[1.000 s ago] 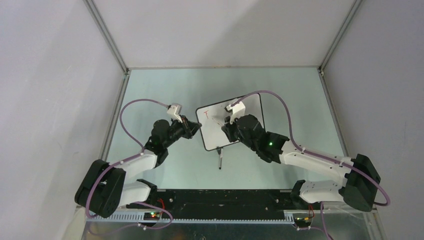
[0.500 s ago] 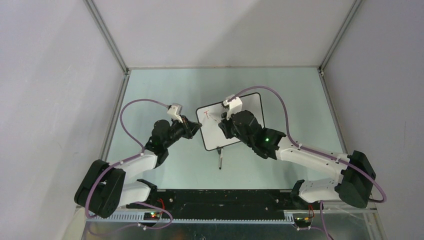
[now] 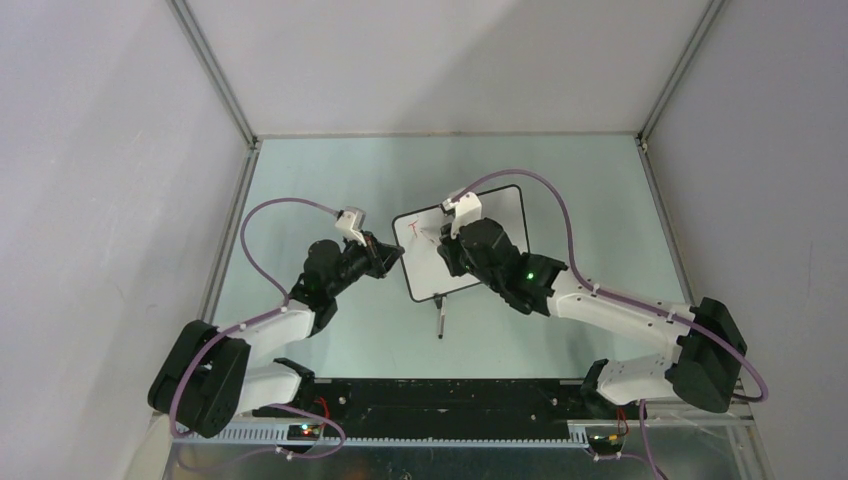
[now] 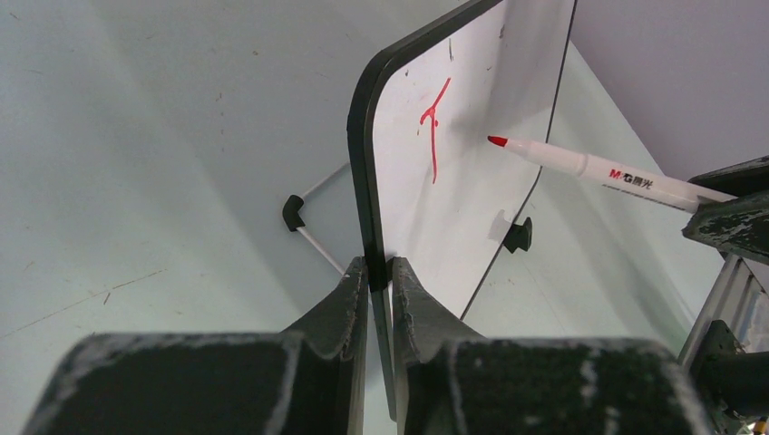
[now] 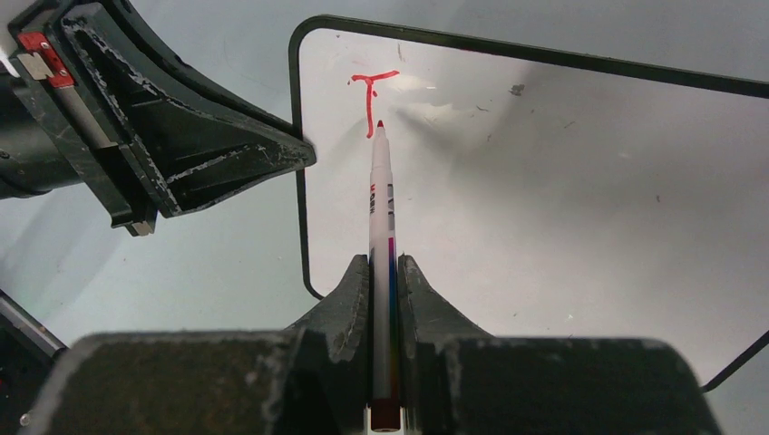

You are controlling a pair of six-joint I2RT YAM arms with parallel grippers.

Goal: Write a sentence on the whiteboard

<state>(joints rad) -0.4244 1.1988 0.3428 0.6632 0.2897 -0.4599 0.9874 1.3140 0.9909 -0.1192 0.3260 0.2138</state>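
Left arm (image 3: 300, 300) reaches forward and to the right, low over the table (image 3: 330, 180), elbow bent, wrist aimed at the board's left edge. Left gripper (image 4: 379, 267) is pinched narrow on the black frame of the board (image 4: 472, 181), one finger on the face side and one on the back.

Right arm (image 3: 600, 305) sweeps in from the right, forearm angled far and left across the front of the board, wrist turned down at its face. Right gripper (image 5: 384, 263) is clamped tight on a marker (image 5: 381, 208), barrel running straight out between the fingers, red tip leading.

The board stands mid-table between the two wrists, tipped back, white face toward the arms. From above, its long axis runs left to right, with the right end a little farther away. One black foot (image 4: 517, 236) shows at its lower edge in the left wrist view.

One red letter is up there, a T (image 5: 370, 95), in the top left corner of the face, close to the clamped edge.

The marker's long axis points away from the right wrist, toward that corner. Its tip sits just beside the bottom of the T's stem. Whether the tip touches the face, I cannot tell.
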